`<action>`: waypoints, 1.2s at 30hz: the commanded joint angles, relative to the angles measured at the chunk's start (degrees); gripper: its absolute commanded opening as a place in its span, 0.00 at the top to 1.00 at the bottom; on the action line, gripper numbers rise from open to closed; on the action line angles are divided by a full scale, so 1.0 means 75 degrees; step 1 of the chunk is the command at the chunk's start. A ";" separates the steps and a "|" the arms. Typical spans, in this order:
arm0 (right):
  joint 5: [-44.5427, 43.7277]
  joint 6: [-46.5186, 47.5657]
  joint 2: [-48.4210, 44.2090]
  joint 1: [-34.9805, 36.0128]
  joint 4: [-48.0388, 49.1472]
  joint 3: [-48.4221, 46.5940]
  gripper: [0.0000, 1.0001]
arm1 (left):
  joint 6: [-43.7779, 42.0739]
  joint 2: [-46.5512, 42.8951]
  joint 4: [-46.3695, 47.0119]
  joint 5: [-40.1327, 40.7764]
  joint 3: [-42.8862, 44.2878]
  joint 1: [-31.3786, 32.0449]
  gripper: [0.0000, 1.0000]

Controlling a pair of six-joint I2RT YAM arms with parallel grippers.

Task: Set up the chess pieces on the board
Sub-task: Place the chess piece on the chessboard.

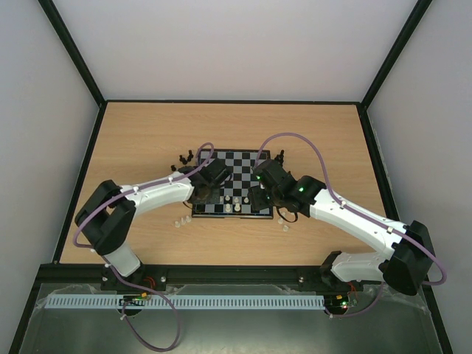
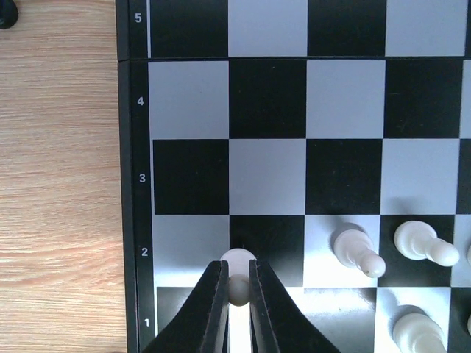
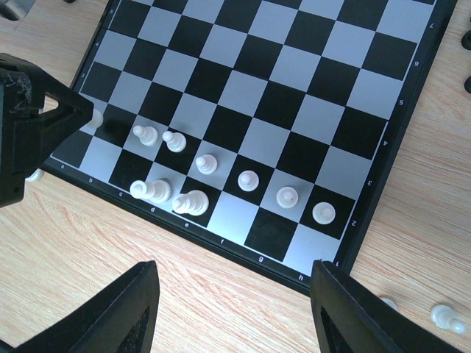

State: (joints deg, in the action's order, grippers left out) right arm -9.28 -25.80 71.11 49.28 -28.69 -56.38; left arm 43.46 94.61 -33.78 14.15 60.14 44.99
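Observation:
The board point(image 1: 240, 166) lies mid-table with several white pieces along its near rows. In the left wrist view my left gripper point(image 2: 237, 266) is shut on a white pawn point(image 2: 238, 288) over the black second-row square by the board's point(image 2: 268, 176) left edge. Two more white pawns point(image 2: 358, 250) stand to its right in that row. My right gripper point(image 3: 234, 268) is part open and empty, above the bare table just off the board's point(image 3: 294, 110) near rim. Several white pawns point(image 3: 249, 179) and two taller white pieces point(image 3: 190, 201) show there.
Black pieces stand off the board at its far-left corner point(image 1: 186, 158) and far-right corner point(image 1: 281, 155). Loose white pieces lie on the table near the front-left point(image 1: 179, 223) and front-right corners point(image 1: 285, 223); the latter also show in the right wrist view point(image 3: 445, 318).

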 commanded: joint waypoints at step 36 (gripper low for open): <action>-0.0050 0.0043 0.0017 0.0057 -0.0159 0.0086 0.42 | -0.0089 0.0539 0.0051 -0.0084 0.0374 0.0186 0.83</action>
State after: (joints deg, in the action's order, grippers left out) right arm -9.28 -25.80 71.13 49.28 -28.69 -56.38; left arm 42.76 97.93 -32.56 13.47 61.60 46.06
